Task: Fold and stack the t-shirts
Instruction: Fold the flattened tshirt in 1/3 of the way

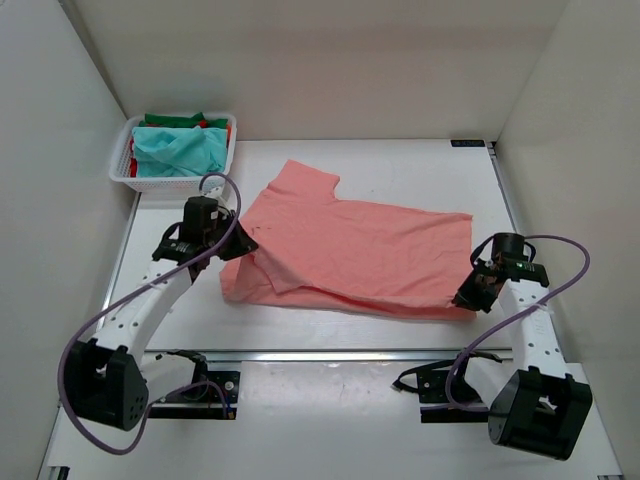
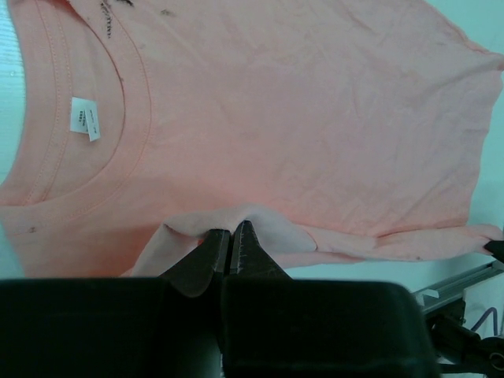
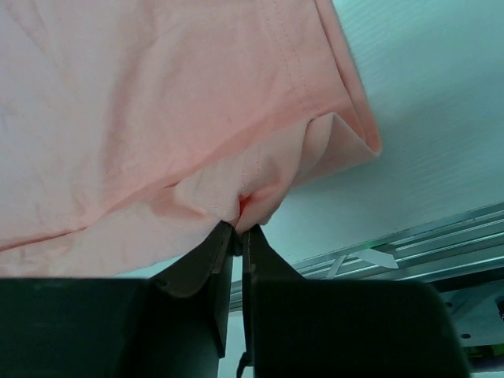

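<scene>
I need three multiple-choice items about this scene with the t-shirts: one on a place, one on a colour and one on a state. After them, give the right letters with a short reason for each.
1. Where does the white lattice basket stand?
A. at the far left corner of the table
B. between the two arm bases
C. on top of the pink shirt

2. What colour is the topmost shirt in the basket?
A. yellow
B. teal
C. black

3. In what state is the left gripper?
A. wide open in the air
B. shut on the salmon-pink t-shirt
C. shut on the basket rim

Key:
1 A: the top view shows it far back, beside the left wall.
2 B: teal cloth lies uppermost there.
3 B: its wrist view shows the jaws together, pinching a pink fold.
</scene>
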Action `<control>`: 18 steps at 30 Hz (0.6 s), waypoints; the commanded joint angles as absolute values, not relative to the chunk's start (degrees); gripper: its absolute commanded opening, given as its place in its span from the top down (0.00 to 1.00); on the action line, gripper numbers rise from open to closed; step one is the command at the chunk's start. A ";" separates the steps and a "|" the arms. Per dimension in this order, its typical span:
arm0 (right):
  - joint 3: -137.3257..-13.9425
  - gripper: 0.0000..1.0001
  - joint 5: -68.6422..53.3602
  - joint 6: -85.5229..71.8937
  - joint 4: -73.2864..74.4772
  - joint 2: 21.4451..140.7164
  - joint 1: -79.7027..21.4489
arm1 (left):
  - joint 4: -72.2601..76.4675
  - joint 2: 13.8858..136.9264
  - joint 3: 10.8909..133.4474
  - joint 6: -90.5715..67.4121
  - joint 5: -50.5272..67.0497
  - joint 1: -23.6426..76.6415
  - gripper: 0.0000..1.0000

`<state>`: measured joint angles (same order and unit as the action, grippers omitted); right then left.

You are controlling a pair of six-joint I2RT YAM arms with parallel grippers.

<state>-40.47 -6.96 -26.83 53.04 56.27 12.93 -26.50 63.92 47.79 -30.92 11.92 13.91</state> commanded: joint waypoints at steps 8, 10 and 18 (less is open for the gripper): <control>-38.15 1.00 -7.56 -30.50 49.84 57.57 16.52 | -21.71 75.05 54.67 -27.33 10.63 13.45 1.00; -37.97 1.00 -7.91 -31.37 48.96 58.01 17.49 | -21.36 77.68 56.07 -27.07 10.46 13.10 1.00; -37.27 0.71 -8.79 -38.22 43.26 58.45 18.54 | -20.92 87.00 64.50 -26.10 10.20 12.30 0.62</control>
